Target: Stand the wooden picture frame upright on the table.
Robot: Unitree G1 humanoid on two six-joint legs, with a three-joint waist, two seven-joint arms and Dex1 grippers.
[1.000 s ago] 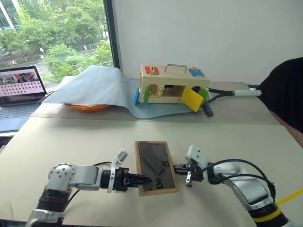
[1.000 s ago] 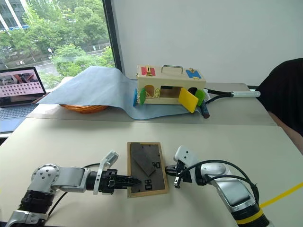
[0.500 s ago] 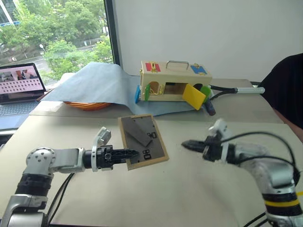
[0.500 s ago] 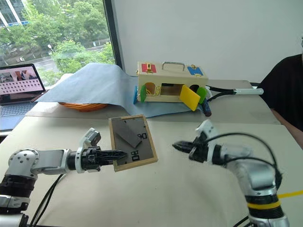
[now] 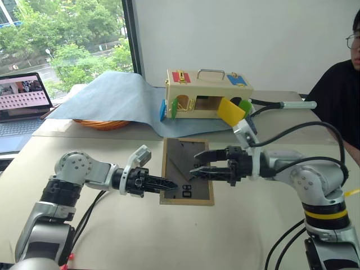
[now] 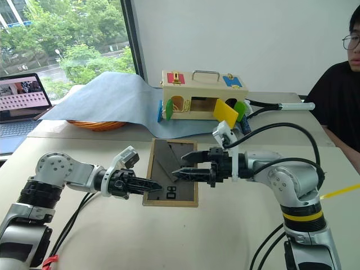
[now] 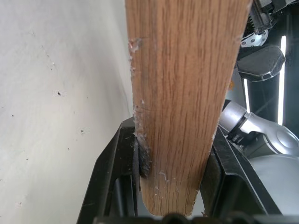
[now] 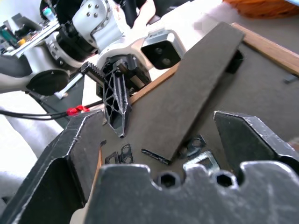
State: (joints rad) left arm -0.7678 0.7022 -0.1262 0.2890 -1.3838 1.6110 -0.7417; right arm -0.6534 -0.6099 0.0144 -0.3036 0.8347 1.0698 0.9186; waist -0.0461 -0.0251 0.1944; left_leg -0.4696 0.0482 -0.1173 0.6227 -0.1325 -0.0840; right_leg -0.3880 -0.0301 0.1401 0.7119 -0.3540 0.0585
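Bench (image 5: 112, 236): wide, flat, plain beige matte top.
Blue-grey cloth (image 5: 112, 98): soft, draped in folds over an orange thing at the bench's far side; most of that thing is hidden.
Latch box (image 5: 205, 95): pale wood, metal handle, coloured flaps.
Wooden picture frame (image 5: 188, 185): light-wood rectangle held off the bench between the 2 arms, dark grey back with hinged stand facing the camera; picture side hidden.
Left pincer (image 5: 163, 184): 2 black fingers pinching the frame's left edge.
Right pincer (image 6: 183, 166): fingers spread wide in front of the frame's back, gripping nothing.
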